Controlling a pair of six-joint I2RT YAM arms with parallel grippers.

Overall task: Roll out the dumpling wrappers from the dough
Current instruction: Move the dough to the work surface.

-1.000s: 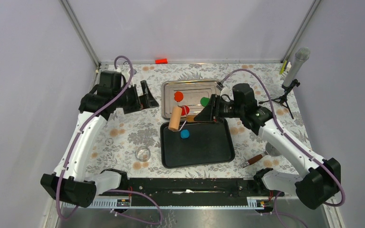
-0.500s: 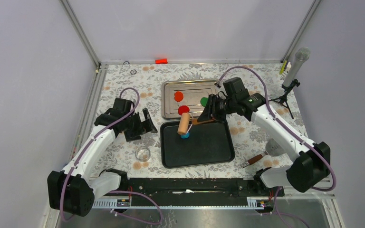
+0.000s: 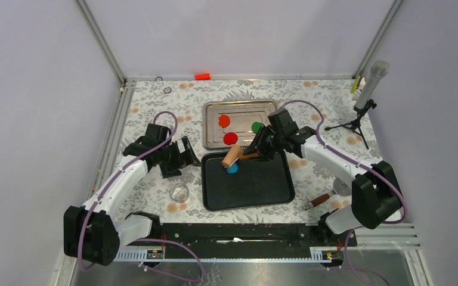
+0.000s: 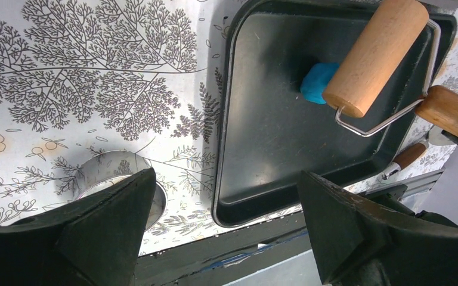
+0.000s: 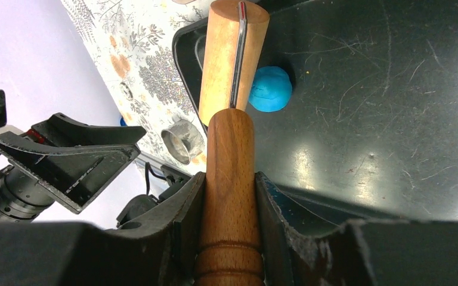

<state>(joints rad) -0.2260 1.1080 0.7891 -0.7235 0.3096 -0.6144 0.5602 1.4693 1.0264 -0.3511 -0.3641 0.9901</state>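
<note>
Ok, my right fingers [image 3: 262, 148] are clamped on the dark wood handle [image 5: 229, 179] of the roller [image 3: 231, 156], one finger each side, handle snug btw them. The roller's pale drum [image 4: 376, 56] is tilted over the far-left part of the black tray [image 3: 262, 193], w/ the blue dough [image 3: 232, 169] right at its near side. The drum is still held above the dough, not touching it. The dough is a thick roundish lump, not flat, lying on the tray floor near the left wall.

My left fingers [image 3: 182, 157] are spread wide, holding nothing, and hang above the flowery surface [image 3: 155, 107] just left of the black tray. A small metal cup [image 3: 179, 193] stands on the surface near them, on the side toward me.

Behind the black tray is a silver tray [image 3: 241, 105] w/ 3 small flat discs, all apart from each other. The orange disc [image 3: 224, 120] is at back left, the red disc [image 3: 231, 139] is nearer the front and the green disc [image 3: 256, 126] is to the right.

A brown-handled tool [image 3: 318, 200] lies on the surface off the black tray's near-right corner. A mic [image 3: 373, 83] on a stand is at far right.
</note>
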